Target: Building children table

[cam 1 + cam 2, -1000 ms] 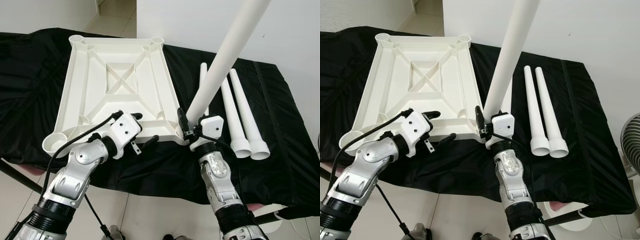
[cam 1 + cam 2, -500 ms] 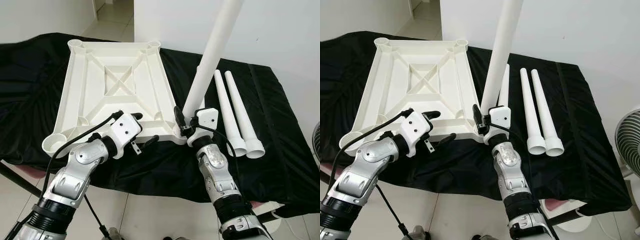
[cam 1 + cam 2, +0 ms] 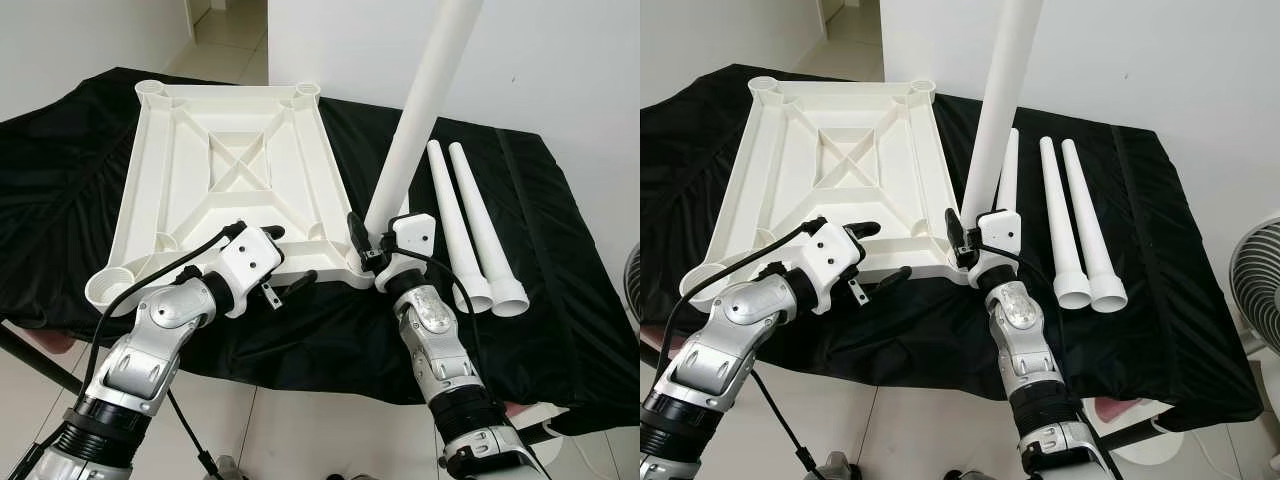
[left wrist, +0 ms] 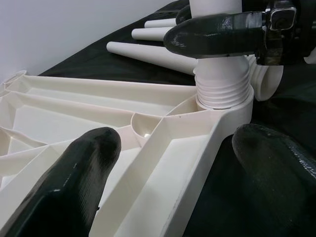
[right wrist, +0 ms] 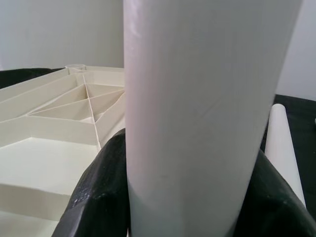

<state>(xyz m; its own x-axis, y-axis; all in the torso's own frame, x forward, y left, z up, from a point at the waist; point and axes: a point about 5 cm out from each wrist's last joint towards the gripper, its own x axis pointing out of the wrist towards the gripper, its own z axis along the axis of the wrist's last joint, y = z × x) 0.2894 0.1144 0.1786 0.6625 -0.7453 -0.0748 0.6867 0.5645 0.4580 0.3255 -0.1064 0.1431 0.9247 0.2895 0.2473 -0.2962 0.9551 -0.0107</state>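
Left eye view: the upright table leg (image 3: pixel 415 110) stands with its ribbed foot in the near right corner socket of the upside-down white tabletop (image 3: pixel 225 185), which lies on the black cloth (image 3: pixel 560 280). The right gripper (image 3: pixel 372 240) pinches this leg just above the socket, its fingers pressed against both sides. The left gripper (image 3: pixel 278 262) has its jaws spread over the tabletop's near edge, one finger inside the frame, one outside. Three spare legs (image 3: pixel 470 225) lie side by side on the cloth beyond the right arm.
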